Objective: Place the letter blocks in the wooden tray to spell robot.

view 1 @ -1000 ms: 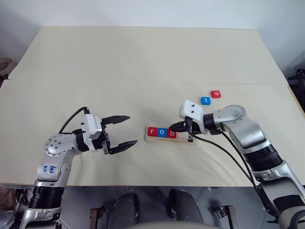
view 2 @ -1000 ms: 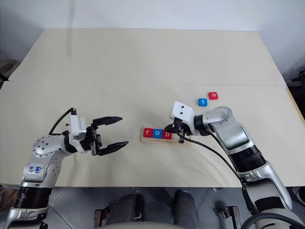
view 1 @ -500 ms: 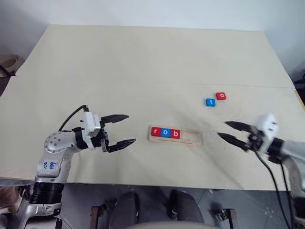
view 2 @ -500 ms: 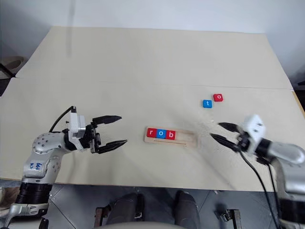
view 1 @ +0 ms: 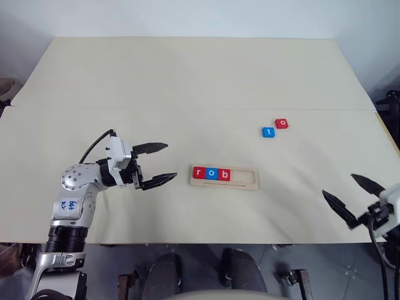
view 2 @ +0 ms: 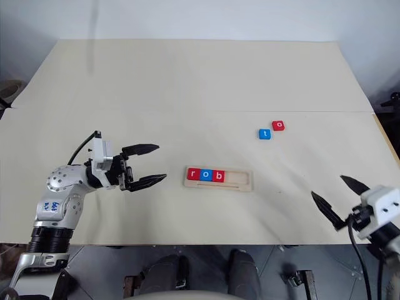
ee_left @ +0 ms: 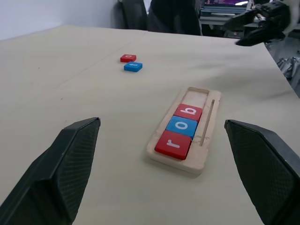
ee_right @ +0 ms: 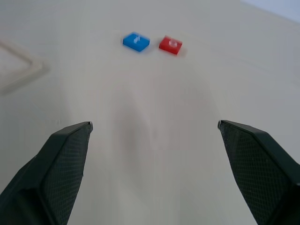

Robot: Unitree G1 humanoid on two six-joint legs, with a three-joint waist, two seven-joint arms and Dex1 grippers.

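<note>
Beige table [view 1: 187,81]: wooden tray [view 1: 244,179] near centre; blue t block [view 1: 268,132] & red o block [view 1: 282,123] lay loose, just beside each other.

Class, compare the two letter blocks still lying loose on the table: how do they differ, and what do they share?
The blue block bears a white t; the red block bears a white o. The blue block lies nearer the wooden tray; the red block sits just beyond it, farther from the robot and more to its right. Both are small flat rounded squares with white lowercase letters, lying face up outside the tray.
</note>
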